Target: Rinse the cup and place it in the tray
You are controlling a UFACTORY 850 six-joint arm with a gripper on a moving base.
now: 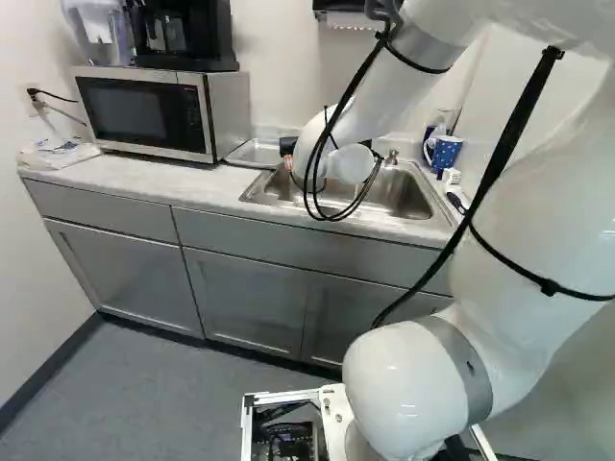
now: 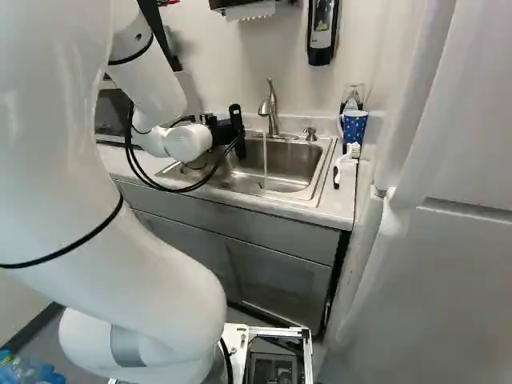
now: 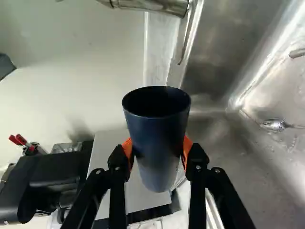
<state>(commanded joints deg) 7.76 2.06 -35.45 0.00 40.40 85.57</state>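
Observation:
Over the left part of the sink [image 2: 298,194], my gripper [image 2: 237,128] hangs beside the faucet [image 2: 270,104]. In the wrist view a dark blue cup [image 3: 156,138] stands between the orange pads, and my gripper [image 3: 157,151] is shut on it from two sides. Its open rim shows; the inside is dark. A thin stream of water [image 2: 265,156] runs from the faucet, to the right of the gripper in the right base view. The shallow metal tray [image 1: 256,152] lies on the counter between microwave and sink, partly behind the arm.
A spoon [image 3: 274,125] lies in the sink. The microwave [image 1: 144,110] carries a black coffee maker [image 1: 183,34]. Right of the sink stand a blue patterned mug [image 2: 354,126] and a white brush [image 2: 349,156]. A soap dispenser [image 2: 322,32] hangs on the wall.

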